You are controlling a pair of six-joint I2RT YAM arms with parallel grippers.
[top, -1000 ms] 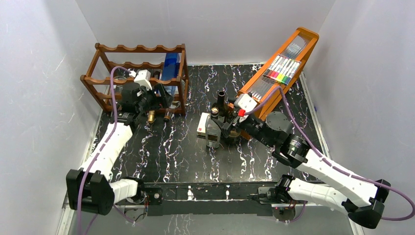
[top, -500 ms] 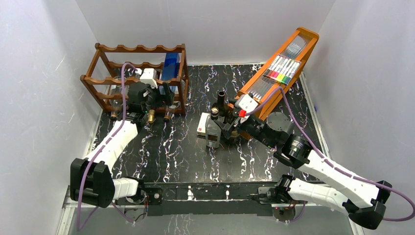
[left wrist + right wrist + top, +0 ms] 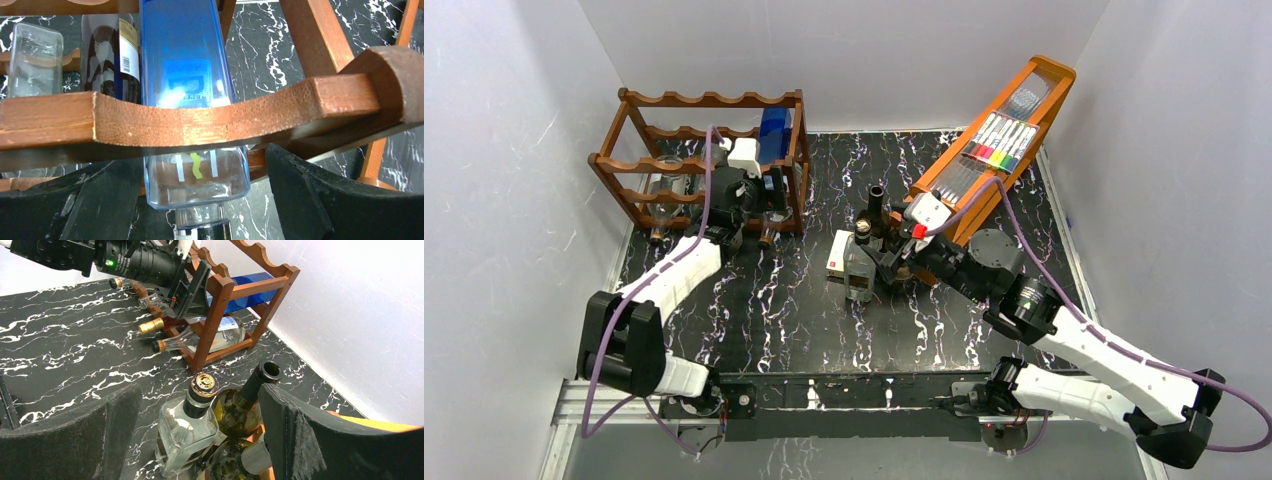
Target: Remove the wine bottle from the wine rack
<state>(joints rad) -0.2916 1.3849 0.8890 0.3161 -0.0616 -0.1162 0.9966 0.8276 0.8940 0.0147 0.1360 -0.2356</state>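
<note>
The dark reddish-brown wooden wine rack (image 3: 707,99) stands at the far left of the black marbled table (image 3: 774,310). The blue square-sided glass wine bottle (image 3: 184,60) lies on its side in the right-hand cradle of the middle tier. Its neck points to the near side, and the wavy rail (image 3: 200,122) cups it against rolling.

The left gripper (image 3: 204,165) is spread, one black padded finger on each side of the bottle's shoulder, just under that rail (a stance for closing on the neck end, I judge). The right gripper (image 3: 197,400) is also spread wide and grips nothing. It hangs over the clear square bottle with a gold-rimmed cap (image 3: 186,437), which stands mid-table.

The rail crosses the blue bottle's body, and the frame edge cuts off its neck. From overhead the left wrist covers its near end. Whether the pads touch glass cannot be told.
</note>
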